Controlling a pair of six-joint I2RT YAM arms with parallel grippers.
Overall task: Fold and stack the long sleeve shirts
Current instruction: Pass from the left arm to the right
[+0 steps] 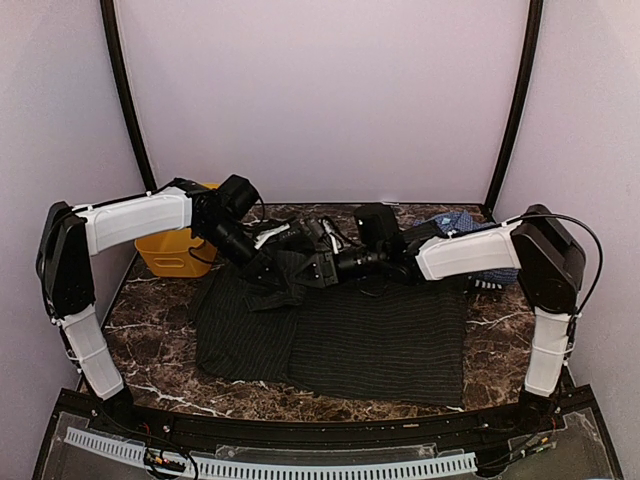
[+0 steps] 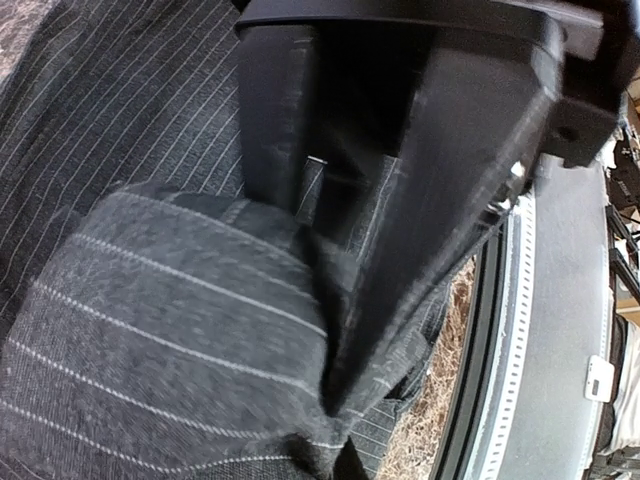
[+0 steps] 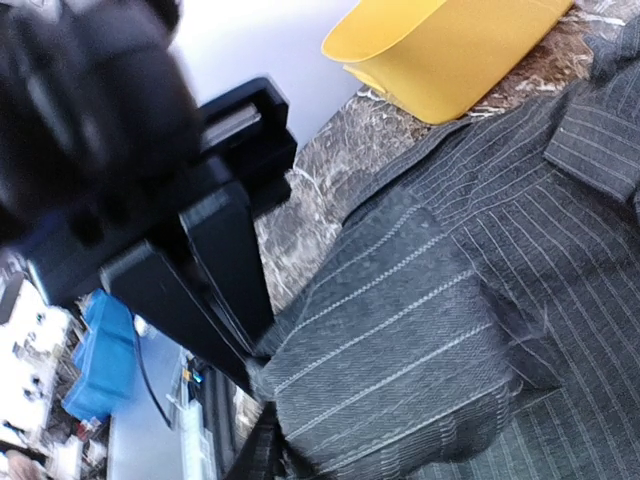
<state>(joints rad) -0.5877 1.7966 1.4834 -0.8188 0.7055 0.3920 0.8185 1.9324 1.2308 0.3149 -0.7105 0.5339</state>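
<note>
Dark fingers of the left pincer (image 2: 335, 300) fill its wrist view, closed tight on a raised fold of the black shirt (image 2: 170, 330), whose pinstripes bunch up between them. Near it, the right pincer (image 3: 255, 365) stands narrow, its two fingers (image 3: 232, 268) nipping a ridge of the same cloth; how firm that bite is cannot be told. From above, both pincers meet at the shirt's far edge, near the collar, while the rest of the garment lies spread across the middle of the marble worktop (image 1: 150, 350), hem toward the arm bases. The blue checked shirt (image 1: 455, 222) sits crumpled at the far right, partly behind the right arm, and a yellow basket (image 1: 170, 255) stands at the far left. The step looks like folding the upper part toward the hem. To do it well, both pincers should rise together, hold the cloth taut between them, travel level, and lay the edge down square without dragging the layer beneath.
</note>
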